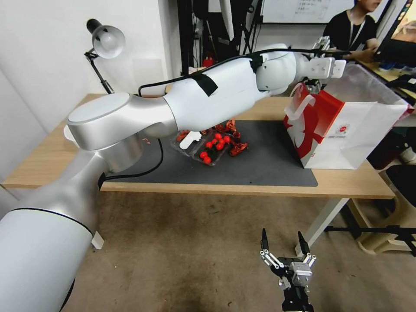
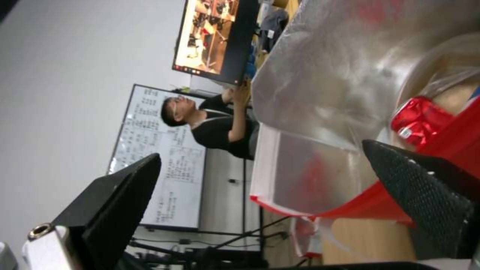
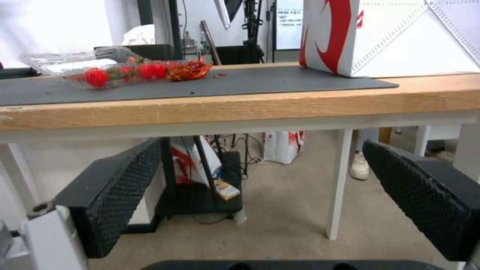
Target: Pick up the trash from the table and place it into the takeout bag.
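Left pincer (image 1: 313, 83) wide open and empty over bag (image 1: 346, 134), can (image 2: 419, 120) inside, right pincer (image 1: 284, 245) open, empty below counter (image 1: 242, 187)

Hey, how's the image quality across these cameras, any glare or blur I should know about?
Head view: evenly lit, wide-angle bowing at the table edge. Left wrist view: soft and hazy, glare on the takeout bag silvery lining, crushed red can blurred. Right wrist view: fairly sharp, fingers close and slightly soft.
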{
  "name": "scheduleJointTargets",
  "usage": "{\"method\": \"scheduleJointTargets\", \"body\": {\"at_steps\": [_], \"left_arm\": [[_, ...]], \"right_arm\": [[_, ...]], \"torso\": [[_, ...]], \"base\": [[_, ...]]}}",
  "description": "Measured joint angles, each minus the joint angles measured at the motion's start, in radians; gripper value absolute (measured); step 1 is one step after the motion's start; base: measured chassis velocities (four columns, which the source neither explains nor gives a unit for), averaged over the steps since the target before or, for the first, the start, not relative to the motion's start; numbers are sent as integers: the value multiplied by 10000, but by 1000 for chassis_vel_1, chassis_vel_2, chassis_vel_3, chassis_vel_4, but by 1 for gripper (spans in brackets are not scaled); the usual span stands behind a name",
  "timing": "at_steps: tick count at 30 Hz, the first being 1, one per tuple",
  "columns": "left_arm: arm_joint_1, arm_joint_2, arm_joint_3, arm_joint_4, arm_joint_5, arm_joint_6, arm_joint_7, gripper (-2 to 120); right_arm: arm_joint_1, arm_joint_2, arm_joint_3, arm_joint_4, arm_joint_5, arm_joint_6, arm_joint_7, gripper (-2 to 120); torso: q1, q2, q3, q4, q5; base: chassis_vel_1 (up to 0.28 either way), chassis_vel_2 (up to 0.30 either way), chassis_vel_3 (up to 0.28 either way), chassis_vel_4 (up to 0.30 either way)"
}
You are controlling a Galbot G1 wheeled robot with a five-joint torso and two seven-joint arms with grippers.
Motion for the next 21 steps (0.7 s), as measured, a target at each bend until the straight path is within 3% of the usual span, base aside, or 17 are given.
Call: {"method": "scheduleJointTargets", "body": {"at_steps": [4, 9, 11, 12, 16, 21], "left_arm": [[153, 32, -176, -94, -1115, 390, -32, 100], [366, 304, -331, -230, -2546, 707, -494, 100], [532, 587, -468, -441, -3945, 860, -958, 100], [532, 587, -468, -441, -3945, 860, -958, 100], [1276, 1234, -1146, -1543, -7150, 1385, -3032, 100], [1993, 1835, -1889, -2202, -8365, 1607, -3755, 100]], "right_arm": [[10, -49, 8, -1, 20, -13, 0, 100], [22, -108, 24, -1, 71, -17, 0, 100], [40, -145, 33, -15, 149, -21, -11, 100], [40, -145, 33, -15, 149, -21, -11, 100], [131, -183, -3, -78, 182, -63, -34, 100], [208, -197, -50, -89, 184, -134, -50, 100]], "torso": [[0, 0, 0, -2, 1], [0, 0, 0, -1, 0], [0, 0, 0, 2, -1], [0, 0, 0, 2, -1], [0, 0, 0, -2, -1], [0, 0, -1, -1, -2]], "base": [[0, 0, 0, 0], [0, 0, 0, 0], [0, 0, 0, 0], [0, 0, 0, 0], [0, 0, 0, 0], [0, 0, 0, 0]]}}
